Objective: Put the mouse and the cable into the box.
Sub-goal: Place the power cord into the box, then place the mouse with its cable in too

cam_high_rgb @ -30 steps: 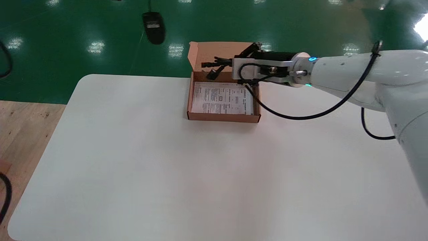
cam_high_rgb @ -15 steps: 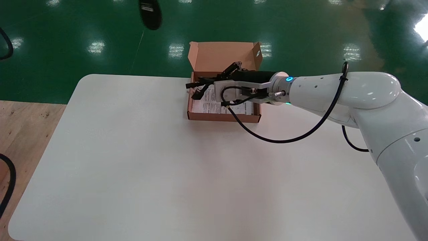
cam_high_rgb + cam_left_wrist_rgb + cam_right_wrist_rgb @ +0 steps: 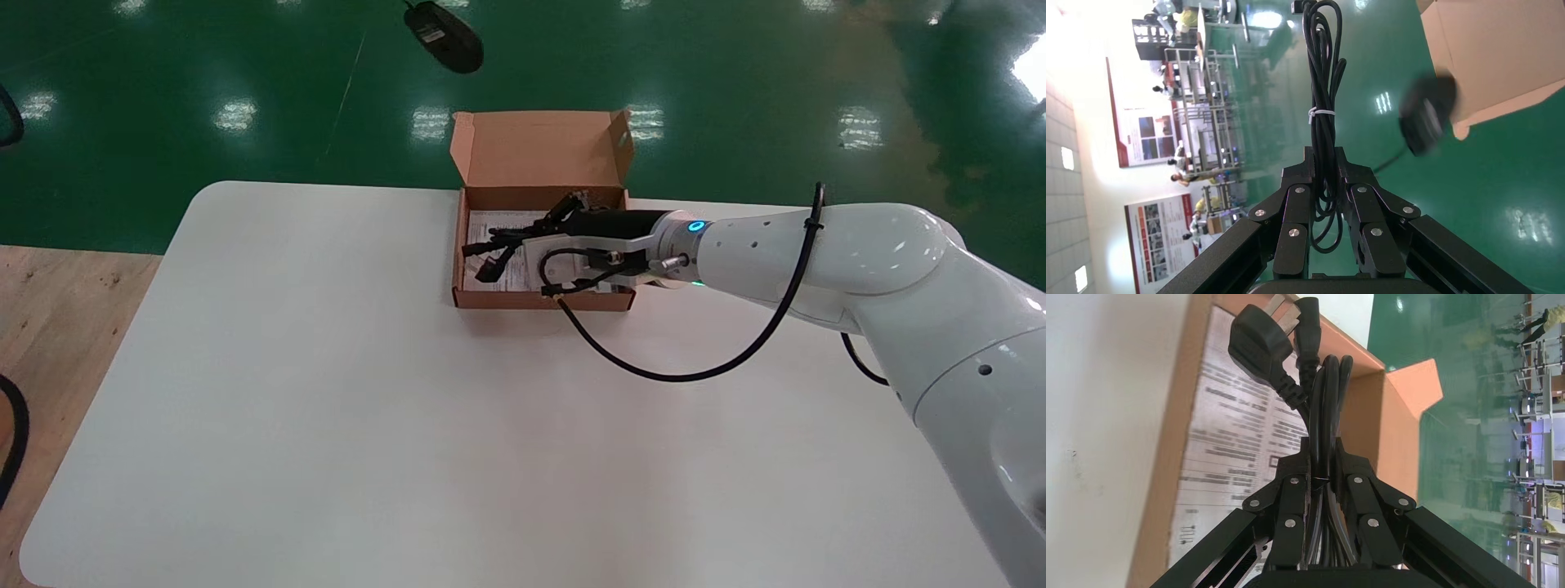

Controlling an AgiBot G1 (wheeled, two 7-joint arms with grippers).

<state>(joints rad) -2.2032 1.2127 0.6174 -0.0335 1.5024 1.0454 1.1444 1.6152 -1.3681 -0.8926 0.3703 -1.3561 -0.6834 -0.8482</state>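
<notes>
The brown cardboard box (image 3: 463,245) stands open at the table's far edge, its lid up and a printed sheet (image 3: 1229,441) on its floor. My right gripper (image 3: 539,231) reaches in from the right, low over the box. In the right wrist view it (image 3: 1322,447) is shut on a bundled black power cable (image 3: 1324,392), whose plug (image 3: 1260,340) hangs over the sheet. My left gripper (image 3: 1324,159) is out of the head view, shut on the mouse's coiled cord (image 3: 1322,92). The black mouse (image 3: 445,33) dangles beyond the table over the green floor, blurred.
A white table (image 3: 409,425) spreads wide in front of the box. The right arm's own black hose (image 3: 654,374) loops down over the table just right of the box. Green floor (image 3: 204,82) lies past the far edge.
My right gripper has come down and nearer with the power cable, from in front of the lid to low over the box floor. The hanging mouse has swung from left to right.
</notes>
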